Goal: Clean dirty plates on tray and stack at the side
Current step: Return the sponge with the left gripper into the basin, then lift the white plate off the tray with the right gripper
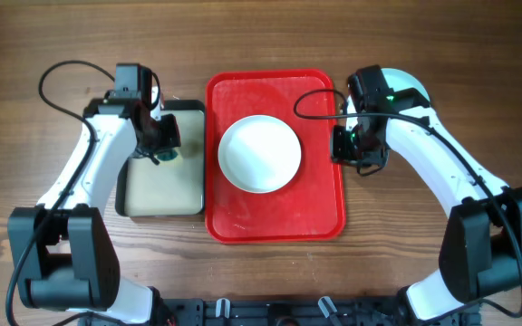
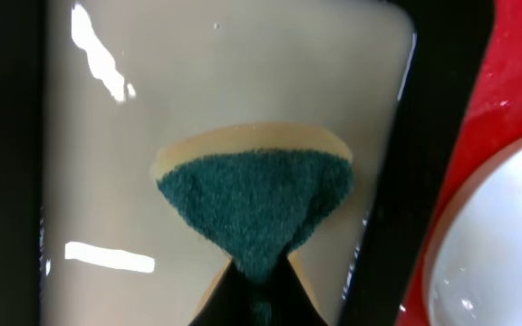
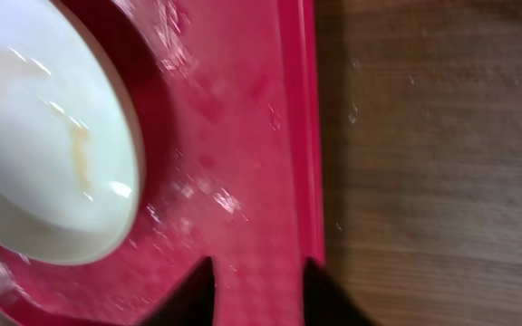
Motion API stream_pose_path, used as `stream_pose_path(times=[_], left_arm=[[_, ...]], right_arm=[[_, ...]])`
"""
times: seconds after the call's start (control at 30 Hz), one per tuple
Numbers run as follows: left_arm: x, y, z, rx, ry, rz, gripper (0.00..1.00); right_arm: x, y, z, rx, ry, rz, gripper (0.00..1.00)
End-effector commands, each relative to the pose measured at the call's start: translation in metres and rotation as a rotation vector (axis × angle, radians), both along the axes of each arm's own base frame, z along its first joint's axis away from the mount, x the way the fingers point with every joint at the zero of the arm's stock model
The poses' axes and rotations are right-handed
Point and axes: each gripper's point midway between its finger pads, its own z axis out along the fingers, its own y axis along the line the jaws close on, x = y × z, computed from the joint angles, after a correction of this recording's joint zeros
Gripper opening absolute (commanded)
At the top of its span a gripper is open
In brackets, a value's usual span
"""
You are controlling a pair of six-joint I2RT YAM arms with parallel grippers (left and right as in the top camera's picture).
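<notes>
One white plate (image 1: 259,154) lies in the middle of the red tray (image 1: 320,213); another plate lies on the table at the upper right, partly behind my right arm. In the right wrist view the plate (image 3: 43,136) has a brownish streak. My left gripper (image 1: 164,152) is over the beige tray, shut on a green sponge with a tan backing (image 2: 256,204); its fingertips (image 2: 261,276) pinch the sponge's lower end. My right gripper (image 1: 347,149) is open at the red tray's right edge. Its fingers (image 3: 259,272) stand just inside the tray's rim (image 3: 302,109), right of the plate and not touching it.
A smaller black-rimmed beige tray (image 1: 157,195) lies left of the red tray, also in the left wrist view (image 2: 243,72). The red tray's floor (image 3: 234,136) looks wet. Bare wooden table (image 1: 442,63) surrounds both trays.
</notes>
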Motion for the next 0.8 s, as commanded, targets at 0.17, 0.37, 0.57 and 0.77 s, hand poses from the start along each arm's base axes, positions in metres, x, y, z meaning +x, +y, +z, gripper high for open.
stream_pose_path(times=[0.17,0.37,0.57,0.77], left_arm=[[0.001,0.000,-0.011,0.021,-0.027,-0.052,0.04],[-0.005,0.000,-0.022,0.032,-0.026,-0.103,0.04],[-0.002,-0.005,-0.021,0.007,-0.040,-0.107,0.04],[0.000,-0.006,-0.020,0.003,-0.046,-0.108,0.04]], right_arm=[[-0.044,-0.039,-0.029,-0.201,0.129,-0.034,0.04],[-0.062,-0.045,-0.047,-0.220,0.170,-0.071,0.04],[-0.086,-0.022,-0.063,-0.069,0.244,-0.062,0.04],[-0.090,-0.009,-0.059,0.014,0.267,-0.036,0.04]])
